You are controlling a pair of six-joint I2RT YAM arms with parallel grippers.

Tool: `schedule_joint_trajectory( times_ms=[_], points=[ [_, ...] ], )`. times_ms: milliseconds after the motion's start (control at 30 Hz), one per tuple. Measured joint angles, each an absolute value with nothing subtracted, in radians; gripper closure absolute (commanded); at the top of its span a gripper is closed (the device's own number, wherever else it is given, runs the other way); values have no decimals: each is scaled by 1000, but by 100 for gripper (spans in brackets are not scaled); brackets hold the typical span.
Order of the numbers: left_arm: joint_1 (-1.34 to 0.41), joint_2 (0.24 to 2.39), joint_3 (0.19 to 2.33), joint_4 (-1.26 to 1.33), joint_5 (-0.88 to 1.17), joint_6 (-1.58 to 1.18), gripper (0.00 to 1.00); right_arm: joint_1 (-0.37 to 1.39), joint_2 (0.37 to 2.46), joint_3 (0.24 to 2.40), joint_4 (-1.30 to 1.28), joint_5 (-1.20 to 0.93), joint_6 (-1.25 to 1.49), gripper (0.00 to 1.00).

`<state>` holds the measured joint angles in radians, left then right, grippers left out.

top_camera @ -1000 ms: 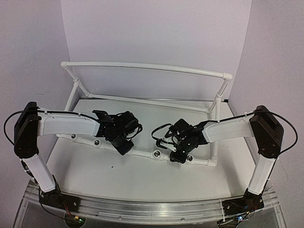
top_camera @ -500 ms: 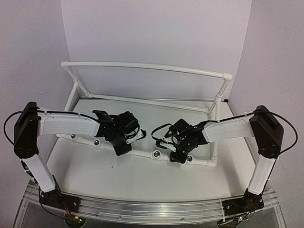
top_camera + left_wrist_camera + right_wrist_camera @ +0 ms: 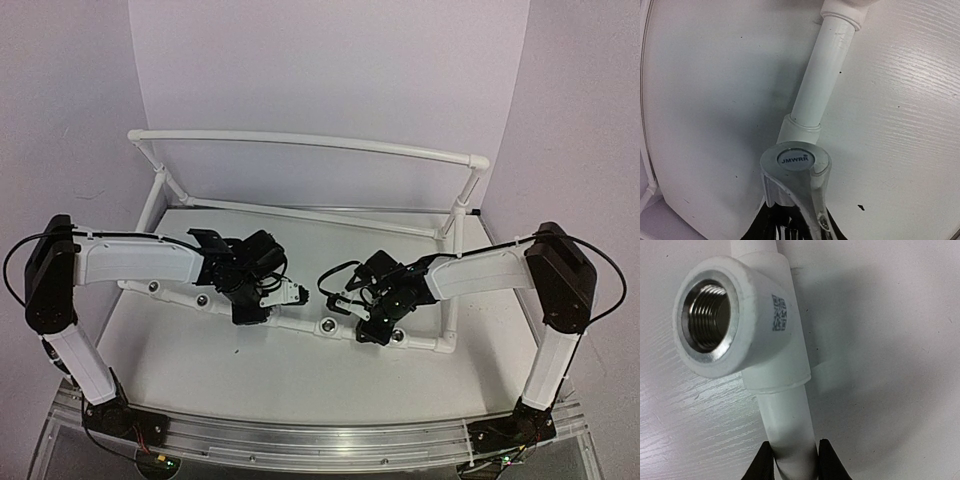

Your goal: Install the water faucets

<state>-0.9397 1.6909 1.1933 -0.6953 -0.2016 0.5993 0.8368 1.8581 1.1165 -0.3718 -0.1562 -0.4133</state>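
Faucet (image 3: 796, 172) fitting is the step in hand. My left jaws are clenched on the chrome faucet, holding it over the near pipe (image 3: 785, 440), left of the middle. My right jaws grasp that white pipe just beside an open threaded socket (image 3: 707, 315). Next, I judge, the faucet's thread must line up square with a socket and be turned in. Its threaded end is hidden behind its cap, and I cannot tell whether it touches the pipe above the bench (image 3: 900, 100).

Both arms low, elbows outward, left claw (image 3: 268, 296) and right claw (image 3: 372, 328) narrow-jawed, close together.
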Motion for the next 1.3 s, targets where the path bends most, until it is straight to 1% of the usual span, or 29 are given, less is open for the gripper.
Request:
schedule_joint_trajectory(
  times_ms=[233, 433, 600, 800, 967, 1100, 1167, 1300],
  points=[
    [-939, 1714, 1227, -735, -194, 711, 100, 837, 1859, 1118, -374, -159, -414, 100],
    [-939, 1724, 1243, -752, -195, 751, 100, 837, 1859, 1118, -374, -159, -414, 100],
    [-939, 1724, 1246, -753, -197, 759, 100, 837, 1859, 1119, -374, -160, -413, 100],
    [-940, 1717, 1289, -827, -181, 700, 100, 837, 1861, 1122, -378, -162, -412, 100],
    [-944, 1671, 1324, -832, -187, 529, 100, 837, 1863, 1126, -382, -163, -410, 100],
    [-952, 1617, 1322, -806, -256, 321, 100, 837, 1863, 1127, -383, -163, -410, 100],
    [-957, 1590, 1316, -790, -313, 181, 100, 837, 1864, 1128, -384, -163, -408, 100],
    [-963, 1567, 1313, -795, -436, -189, 100, 837, 1866, 1133, -390, -163, -402, 100]
  ],
)
